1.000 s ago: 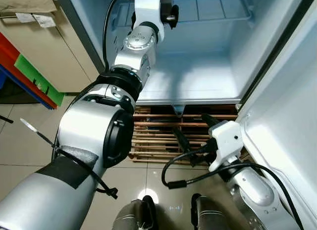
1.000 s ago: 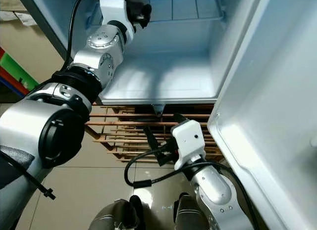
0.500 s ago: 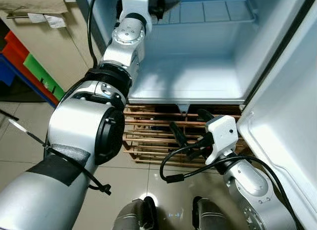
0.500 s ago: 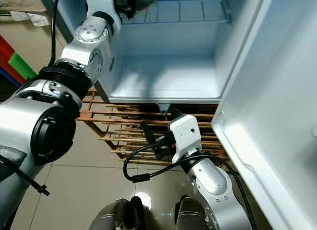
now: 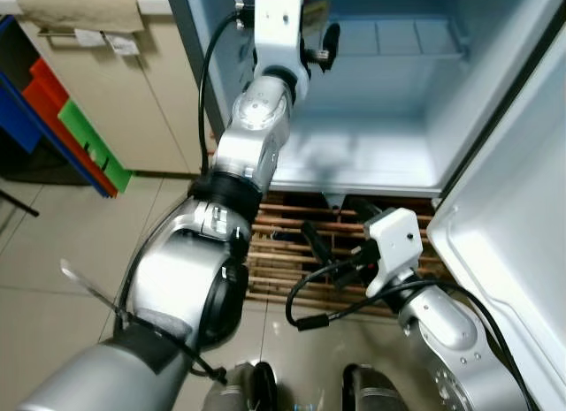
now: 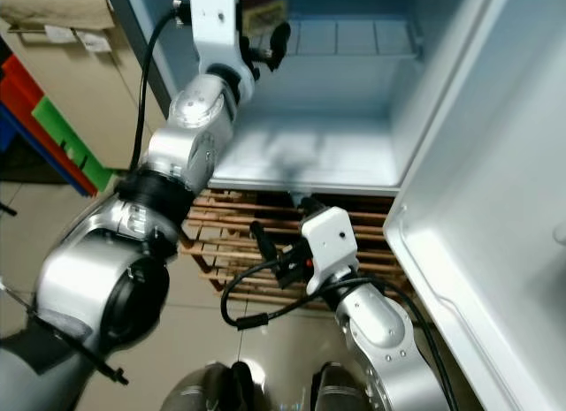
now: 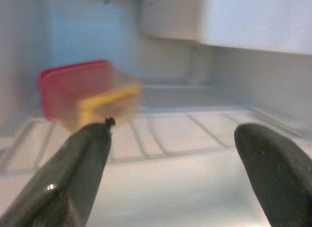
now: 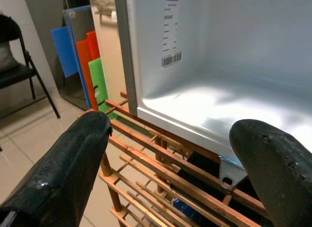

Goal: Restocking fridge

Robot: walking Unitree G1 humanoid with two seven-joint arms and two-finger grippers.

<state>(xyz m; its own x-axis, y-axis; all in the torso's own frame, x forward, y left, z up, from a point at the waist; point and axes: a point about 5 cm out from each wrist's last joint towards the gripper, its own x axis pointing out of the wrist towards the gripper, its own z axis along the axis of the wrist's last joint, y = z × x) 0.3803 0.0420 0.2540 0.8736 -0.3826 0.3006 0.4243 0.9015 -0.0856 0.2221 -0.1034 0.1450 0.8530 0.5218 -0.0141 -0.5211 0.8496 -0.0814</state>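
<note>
The fridge stands open on a wooden slat rack, door swung out on the robot's right side. Interior is white, w/ a wire shelf across the upper rear.

L arm reaches up into the compartment. The left gripper is inside the fridge, at shelf level; fingers spread wide apart, nothing between them. Ahead of it, a red container w/ a yellow part on its near side sits on the wire shelf, toward the rear corner by the side wall. Container is blurred in the L wrist view; contact w/ the fingertip can't be judged, but the item lies beyond the fingers, not between them. In the R eye view a corner of it shows just past the wrist.

R arm is low, in front of the rack, below the fridge floor. The right gripper points at the fridge's bottom front edge and rack slats; fingers wide apart, holding nothing.

Beside the fridge on the robot's L: a beige cabinet, w/ red, green and blue boards leaning at its base. A black folding chair stands on the tiled floor.
</note>
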